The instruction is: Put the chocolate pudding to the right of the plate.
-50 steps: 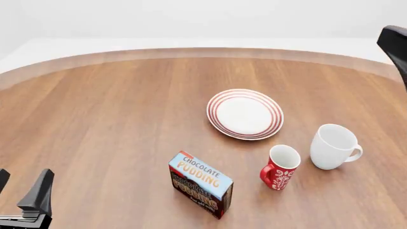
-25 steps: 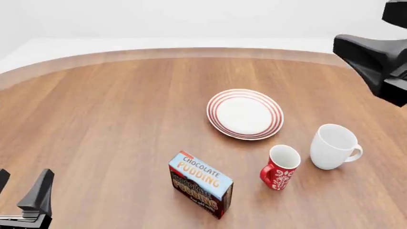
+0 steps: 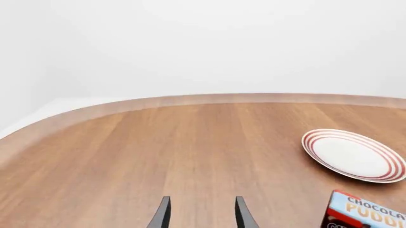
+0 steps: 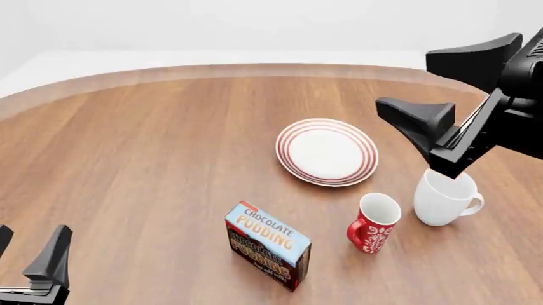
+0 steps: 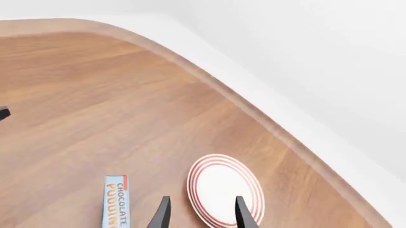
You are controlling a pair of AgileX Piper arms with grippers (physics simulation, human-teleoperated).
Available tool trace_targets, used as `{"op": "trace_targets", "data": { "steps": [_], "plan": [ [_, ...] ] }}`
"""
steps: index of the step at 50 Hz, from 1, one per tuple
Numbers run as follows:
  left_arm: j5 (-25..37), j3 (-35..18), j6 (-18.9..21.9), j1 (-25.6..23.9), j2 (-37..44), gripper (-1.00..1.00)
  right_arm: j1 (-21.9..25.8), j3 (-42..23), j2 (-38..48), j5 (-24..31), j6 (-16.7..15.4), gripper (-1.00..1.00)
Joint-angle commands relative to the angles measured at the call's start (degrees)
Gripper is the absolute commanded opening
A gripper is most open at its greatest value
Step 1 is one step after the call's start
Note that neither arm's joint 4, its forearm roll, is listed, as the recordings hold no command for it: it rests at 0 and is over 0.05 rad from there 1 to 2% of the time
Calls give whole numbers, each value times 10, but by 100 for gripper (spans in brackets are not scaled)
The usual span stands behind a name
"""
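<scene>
Front view: right tool (image 4: 433, 95) further in than before.

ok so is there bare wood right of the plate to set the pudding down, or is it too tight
Directly right of the plate, bare wood runs to the table's edge, though the open right gripper hangs over it. Toward the near side it is crowded: the white mug and red mug stand close together. The whole left half, beyond the chocolate pudding, is bare.

The wooden surface (image 4: 152, 146) carries the plate (image 4: 327, 152), chocolate pudding (image 4: 267, 245), red mug (image 4: 373, 222) and white mug (image 4: 444, 197), the last directly under the right tool (image 4: 428, 105).
</scene>
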Motion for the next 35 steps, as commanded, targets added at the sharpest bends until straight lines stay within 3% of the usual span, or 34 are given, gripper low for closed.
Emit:
{"op": "trace_targets", "data": {
  "steps": [1,14,24,35],
  "plan": [
    [0,0,0,0,0,100,24,19,11,-8,4,100],
    [0,0,0,0,0,100,31,56,22,-32,4,100],
    [0,0,0,0,0,100,67,73,50,-69,24,100],
    [0,0,0,0,0,100,80,99,69,-91,23,100]
  ]
}}
